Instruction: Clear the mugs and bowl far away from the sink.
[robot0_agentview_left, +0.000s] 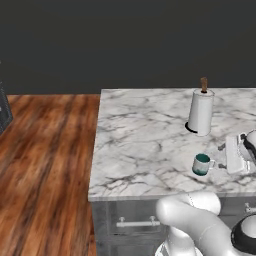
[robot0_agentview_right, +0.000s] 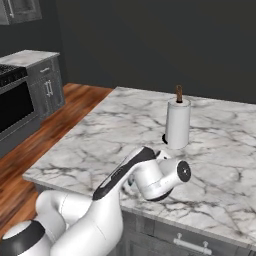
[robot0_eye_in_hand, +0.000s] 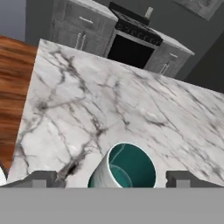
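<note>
My claw (robot0_eye_in_hand: 112, 178) stands wide apart, its tips just short of the grey mug (robot0_eye_in_hand: 124, 168), which stands upright near the marble counter's (robot0_agentview_left: 145, 140) front edge. Behind it a paper towel roll (robot0_agentview_left: 201, 112); wood floor (robot0_agentview_left: 45, 160) lies beyond.

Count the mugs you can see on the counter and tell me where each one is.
1. The grey mug with the teal inside stands upright on the marble counter, near its front edge, in front of the paper towel roll. Others may be out of frame or hidden behind the arm.
</note>
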